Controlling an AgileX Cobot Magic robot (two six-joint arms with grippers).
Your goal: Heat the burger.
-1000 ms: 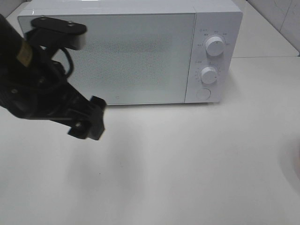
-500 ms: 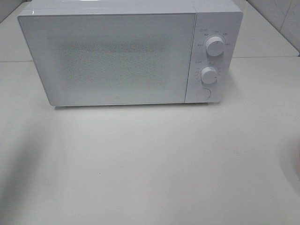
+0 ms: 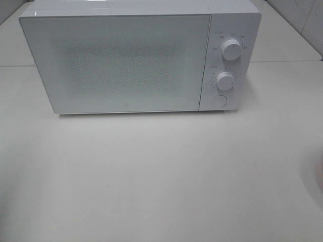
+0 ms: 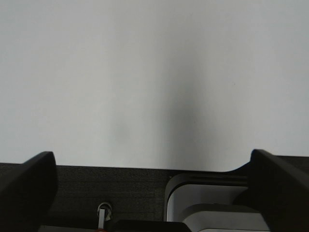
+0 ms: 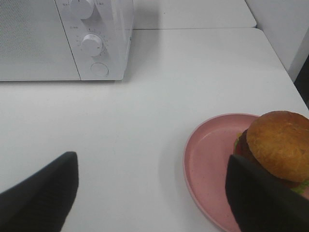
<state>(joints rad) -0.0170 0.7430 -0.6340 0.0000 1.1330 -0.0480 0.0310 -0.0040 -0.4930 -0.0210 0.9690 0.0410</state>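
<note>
Change: since a second ago the black left arm has left the high view; it no longer covers the microwave door.
Microwave: white box-shaped microwave oven [image 3: 136, 58] stands on the white tabletop [image 3: 166, 171], door shut, two round white dials [image 3: 231, 49] above a round button.
Burger: glossy golden-brown bun burger [image 5: 276, 147] sits on the round pink plate [image 5: 212, 166], well apart from the microwave.
Left gripper [image 4: 154, 193]: black fingers spread wide, nothing between them, above bare tabletop.
Right gripper [image 5: 159, 193]: fingers apart, empty, one tip just beside the burger.
</note>
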